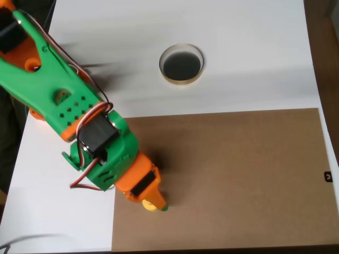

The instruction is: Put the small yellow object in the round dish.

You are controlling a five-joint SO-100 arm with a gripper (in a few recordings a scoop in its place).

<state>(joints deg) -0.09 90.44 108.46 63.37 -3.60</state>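
Covering the near part of the overhead view, a brown board (228, 180) lies flat on a white table (254, 32), its left edge leaving a white strip beside it. The green and orange arm (63, 95) reaches in from the upper left and angles down over the board's left edge. Its gripper (156, 203) points toward the bottom of the picture, and the small yellow object (150, 205) shows right at its tip; whether the fingers are closed on it I cannot tell. Farther up, well apart from the arm's tip, the round dish (181, 64) sits alone on the white surface, dark inside. Darker floor shows at the right edge.
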